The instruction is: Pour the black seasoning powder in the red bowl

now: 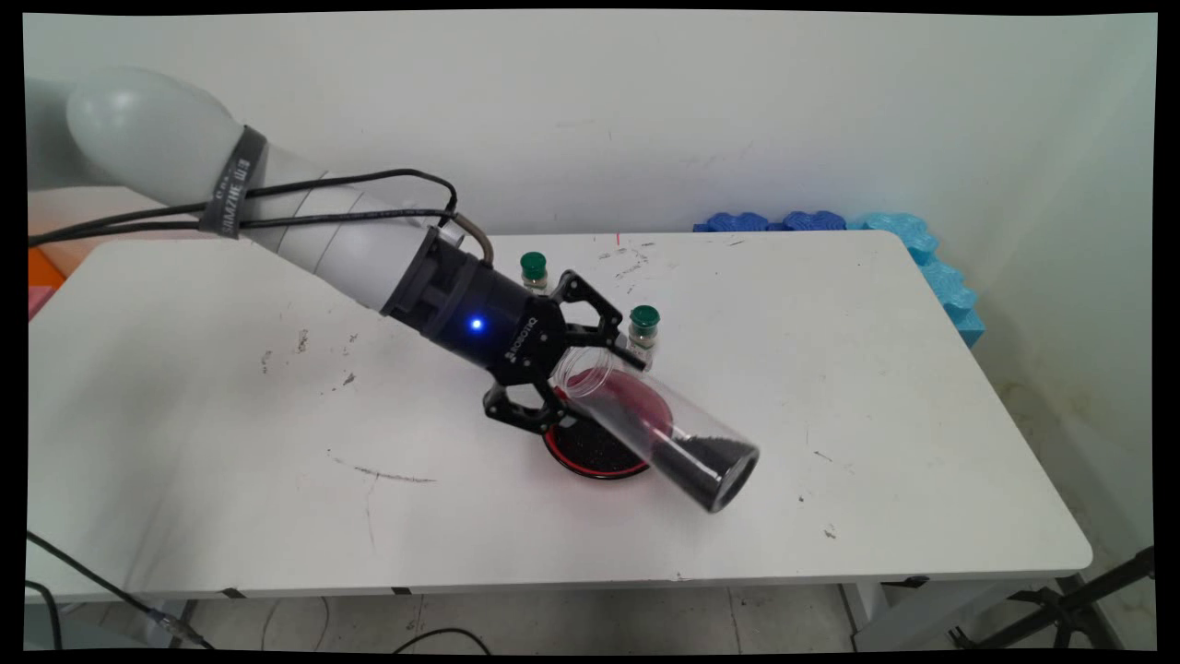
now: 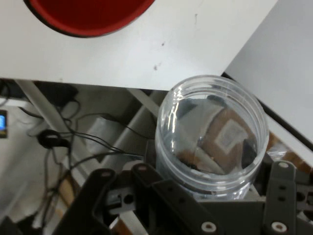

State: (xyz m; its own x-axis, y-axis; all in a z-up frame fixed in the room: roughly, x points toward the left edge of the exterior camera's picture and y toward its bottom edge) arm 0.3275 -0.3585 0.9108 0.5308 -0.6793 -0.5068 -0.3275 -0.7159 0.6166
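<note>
My gripper (image 1: 590,383) is shut on a clear plastic jar (image 1: 664,429) and holds it tilted, mouth toward the hand and base pointing down and right. Dark granules (image 1: 714,458) lie heaped at the jar's lower end. Under the jar a red dish (image 1: 599,458) holding black granules rests on the white table (image 1: 830,369). In the hand view the jar (image 2: 212,132) fills the space in my gripper (image 2: 210,191), and the red dish (image 2: 88,14) shows at the top edge. Two small green-capped bottles (image 1: 534,270) (image 1: 643,325) stand just behind the gripper.
Blue foam pieces (image 1: 940,272) lie along the table's back right corner by the wall. Orange and pink things (image 1: 41,277) show at the left edge. Cables (image 2: 73,142) and table legs are visible on the floor below the front edge.
</note>
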